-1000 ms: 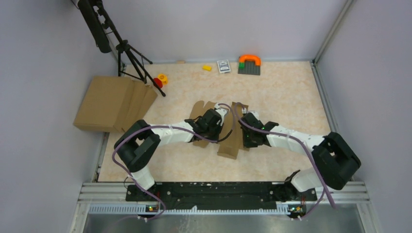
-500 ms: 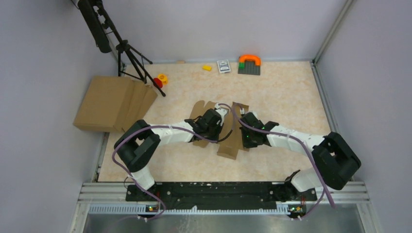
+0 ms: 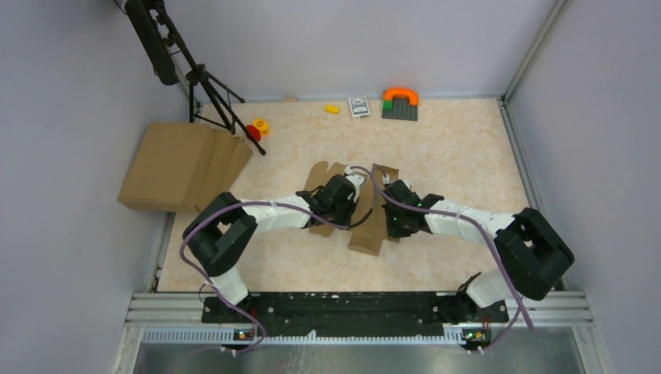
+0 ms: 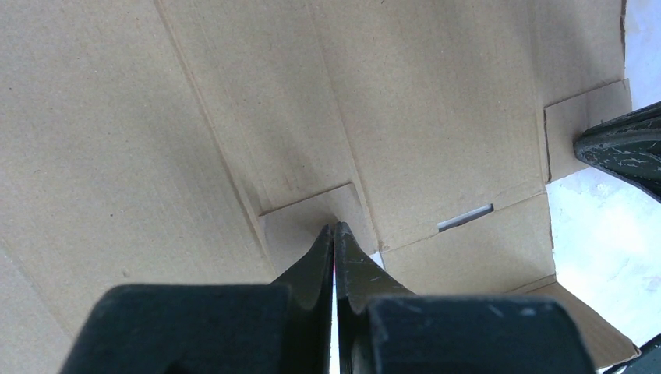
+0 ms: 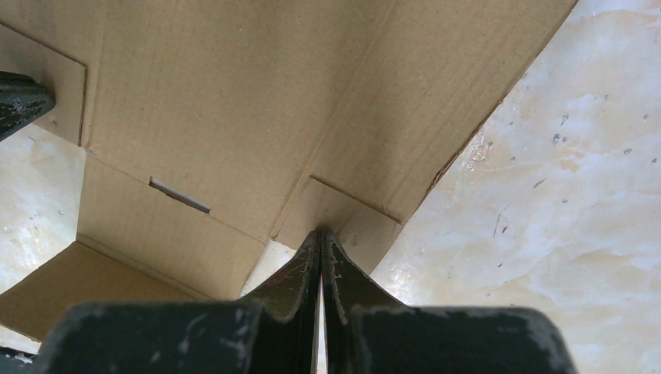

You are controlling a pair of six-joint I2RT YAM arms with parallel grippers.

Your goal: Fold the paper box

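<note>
Both arms crowd the middle of the table (image 3: 460, 148), left gripper (image 4: 334, 227) and right gripper (image 5: 320, 232) closed, tips against the paper box (image 3: 366, 238), near each other. A flat cardboard pile (image 3: 175, 165) and a tripod (image 3: 210, 93) block the far left corner; small toys (image 3: 400, 104) line the far edge. Bare tabletop shows along the right edge

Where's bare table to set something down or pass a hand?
Bare table: right of the paper box up to the wall, and the near strip in front of it. Crowded: toys along the far edge, cardboard pile at left.
</note>
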